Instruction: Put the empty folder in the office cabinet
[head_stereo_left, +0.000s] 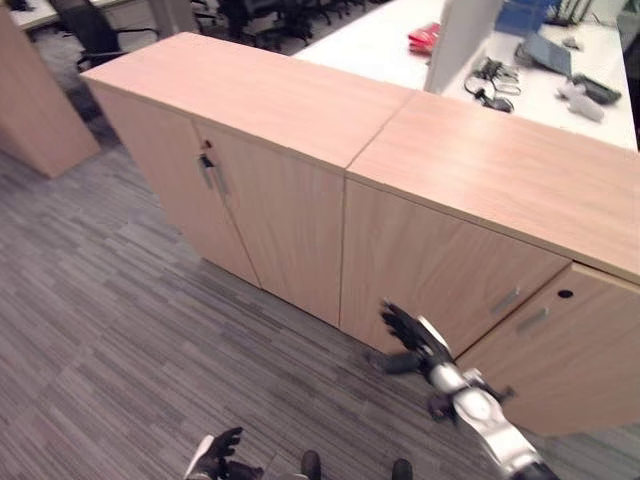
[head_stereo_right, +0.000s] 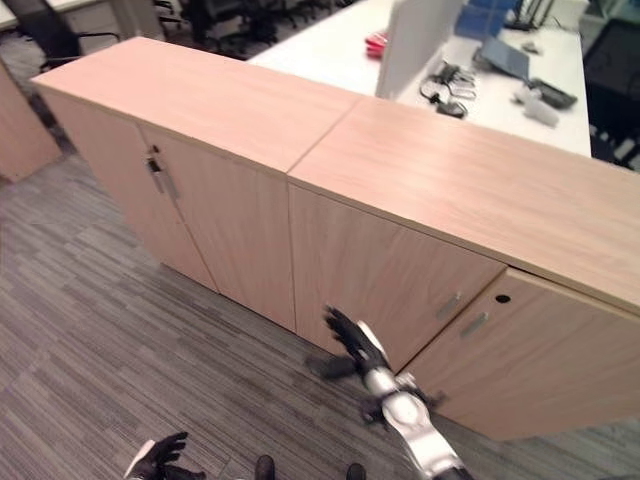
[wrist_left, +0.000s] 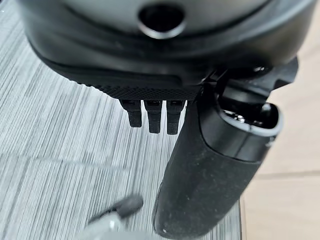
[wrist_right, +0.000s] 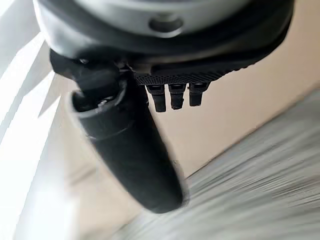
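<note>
The right hand (head_stereo_left: 408, 335), fingers spread and empty, reaches toward the cabinet (head_stereo_left: 430, 265) door just ahead, while the left hand (head_stereo_left: 215, 455) hangs low, fingers relaxed.

Both head eyes are looking steeply down from above at the cabinet (head_stereo_left: 330, 190) and carpet (head_stereo_left: 110, 300), sharing them. Each wrist camera is peering along its hand, well above the carpet.

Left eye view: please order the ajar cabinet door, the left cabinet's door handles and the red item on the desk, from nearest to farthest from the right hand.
1. Ajar cabinet door, lower right, beside the right hand.
2. Door handles, left cabinet.
3. Red item, far desk.
</note>
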